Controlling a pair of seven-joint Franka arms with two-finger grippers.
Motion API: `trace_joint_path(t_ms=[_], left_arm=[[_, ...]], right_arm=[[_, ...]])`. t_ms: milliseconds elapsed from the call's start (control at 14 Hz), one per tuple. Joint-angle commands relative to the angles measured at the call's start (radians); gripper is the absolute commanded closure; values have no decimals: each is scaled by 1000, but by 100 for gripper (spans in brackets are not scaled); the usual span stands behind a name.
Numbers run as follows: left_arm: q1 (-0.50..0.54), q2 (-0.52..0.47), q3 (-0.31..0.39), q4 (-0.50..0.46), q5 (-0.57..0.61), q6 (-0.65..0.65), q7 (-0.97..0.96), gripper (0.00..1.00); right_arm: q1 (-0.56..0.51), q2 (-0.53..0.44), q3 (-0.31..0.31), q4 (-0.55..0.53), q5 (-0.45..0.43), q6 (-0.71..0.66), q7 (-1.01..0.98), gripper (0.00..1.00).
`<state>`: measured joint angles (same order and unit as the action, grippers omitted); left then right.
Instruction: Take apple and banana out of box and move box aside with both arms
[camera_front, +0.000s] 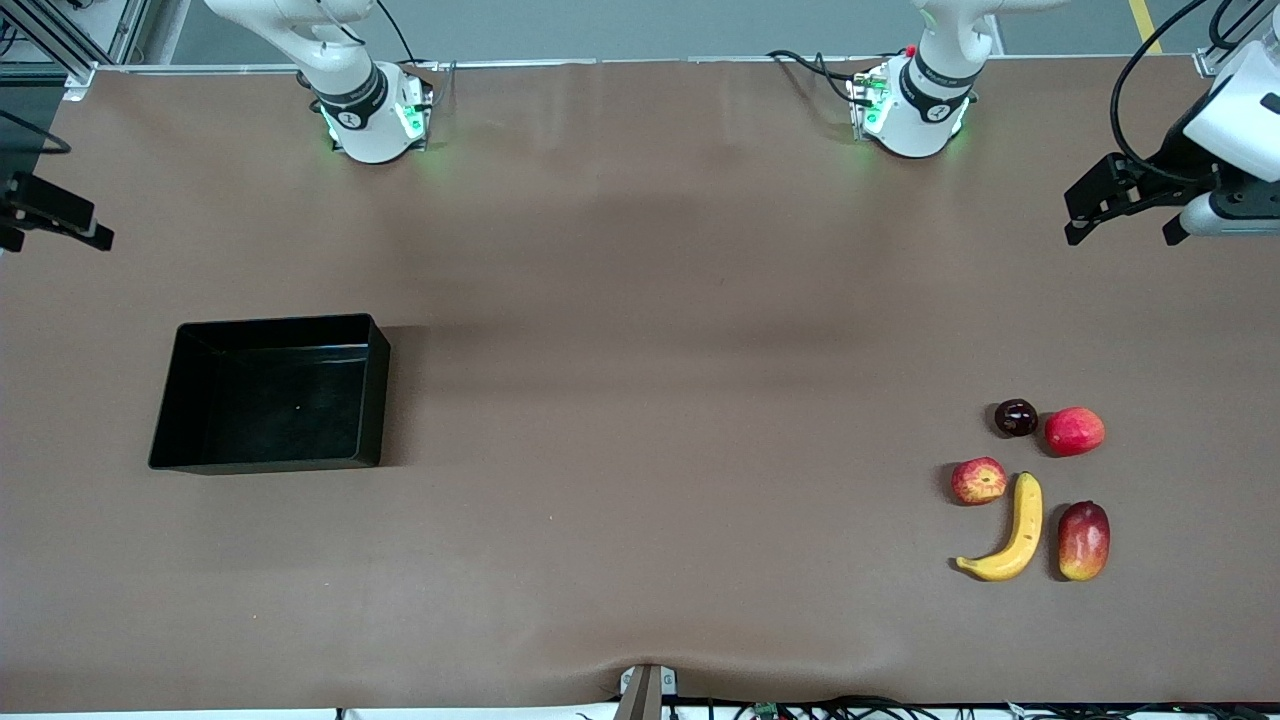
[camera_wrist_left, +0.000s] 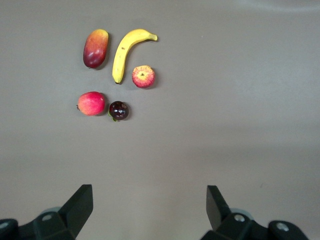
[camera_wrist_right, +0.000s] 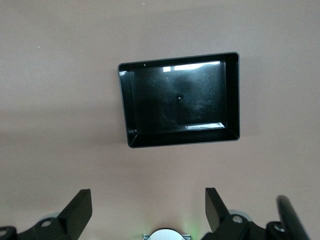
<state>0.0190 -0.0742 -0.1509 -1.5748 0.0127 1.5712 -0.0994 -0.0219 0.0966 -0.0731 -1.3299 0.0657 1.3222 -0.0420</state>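
- Box (camera_front: 268, 395) sits empty on the table toward the right arm's end, with nothing in it.
- Apple (camera_front: 978, 481) and banana (camera_front: 1008, 532) lie on the bare table toward the left arm's end, well apart from the box; the apple is just beside the banana's upper tip.
- Three other fruits are close by: a mango-like fruit (camera_front: 1083, 540) beside the banana, a pinkish-red fruit (camera_front: 1074, 431) and a dark plum (camera_front: 1015, 417) farther from the front camera.
- Left gripper (camera_wrist_left: 150, 210) hangs high over its end of the table, fingers spread wide, holding nothing.
- Right gripper (camera_wrist_right: 149, 210) hovers above the box, fingers likewise spread and empty.
- Risk, as I judge it: both fruits already look out, so any further grasp among the crowded fruits could nudge a neighbour or take the wrong red one; a one-sided push on the glossy box could spin it.
- In the front view the right gripper is mostly cut off at the edge.
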Motion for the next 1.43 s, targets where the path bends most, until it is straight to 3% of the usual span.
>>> trace_joint_path(t_ms=[0, 430, 1362], left_arm=[[-1, -6, -3, -10, -17, 13, 12, 0], [1, -12, -3, -8, -17, 12, 7, 0], [6, -18, -1, -10, -17, -2, 7, 0]], right_arm=[[-16, -73, 10, -113, -23, 61, 13, 0], [-20, -181, 12, -287, -86, 158, 11, 0], [-23, -166, 12, -213, -95, 115, 10, 0]])
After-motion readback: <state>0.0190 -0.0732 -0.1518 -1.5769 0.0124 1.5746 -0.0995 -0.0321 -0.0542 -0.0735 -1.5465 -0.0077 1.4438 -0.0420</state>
